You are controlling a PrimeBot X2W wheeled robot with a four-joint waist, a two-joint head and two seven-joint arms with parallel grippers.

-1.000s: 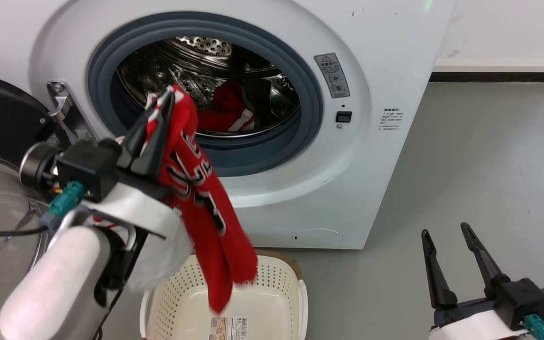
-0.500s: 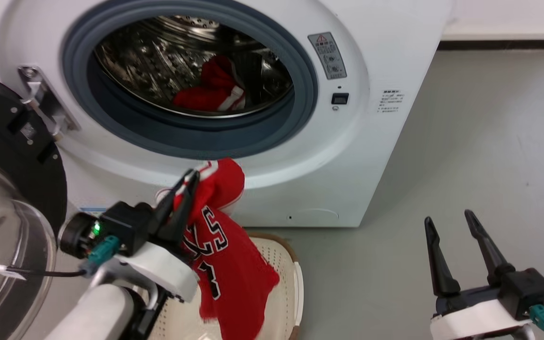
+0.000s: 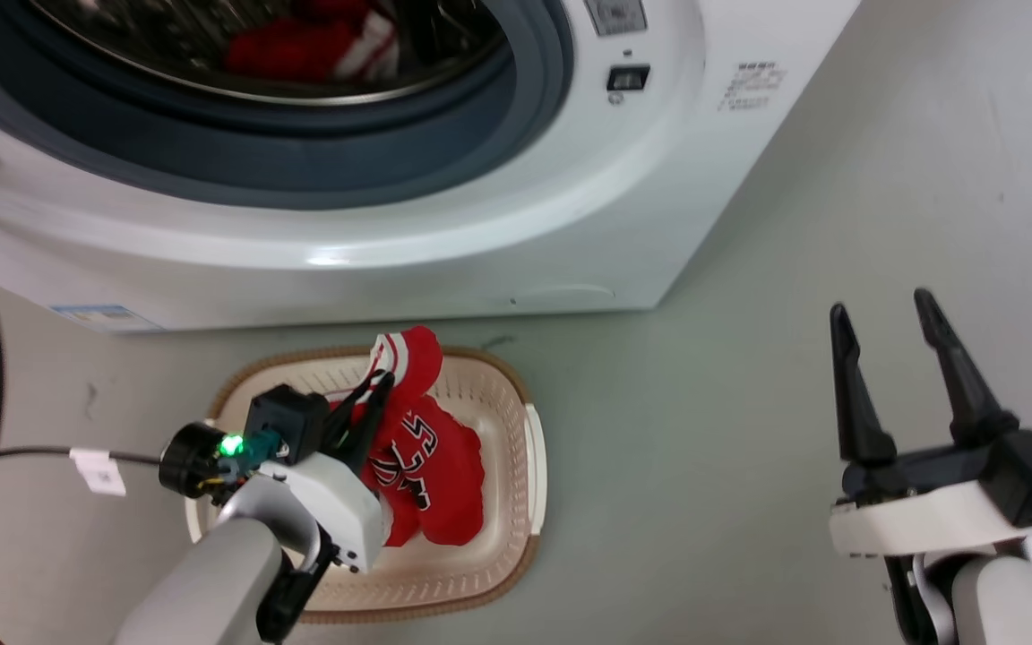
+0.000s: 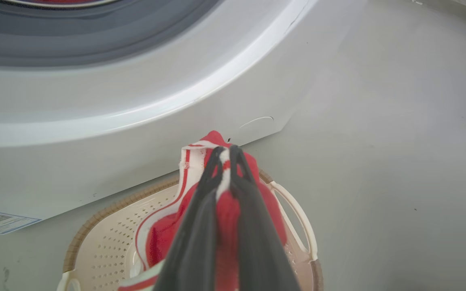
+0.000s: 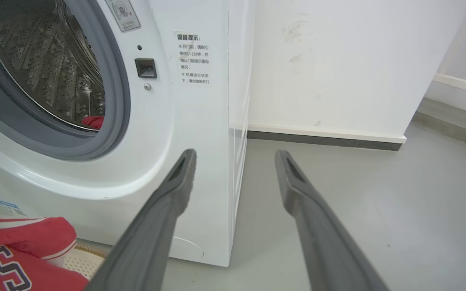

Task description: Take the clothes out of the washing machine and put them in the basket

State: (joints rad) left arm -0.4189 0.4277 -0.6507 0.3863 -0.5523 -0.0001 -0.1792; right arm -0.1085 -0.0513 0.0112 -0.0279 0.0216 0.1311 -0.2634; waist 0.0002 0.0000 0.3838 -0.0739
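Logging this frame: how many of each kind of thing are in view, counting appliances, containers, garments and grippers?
Washing machine: 1
Laundry basket: 1
Red sports garments: 2, the printed jersey and the garment in the drum
Grippers: 2, the left gripper with jaws shut on the printed jersey, the right gripper with jaws open
Total: 6

Grey floor (image 5: 338,194), white wall (image 5: 330,64) (scuffed), dark skirting (image 5: 322,140)
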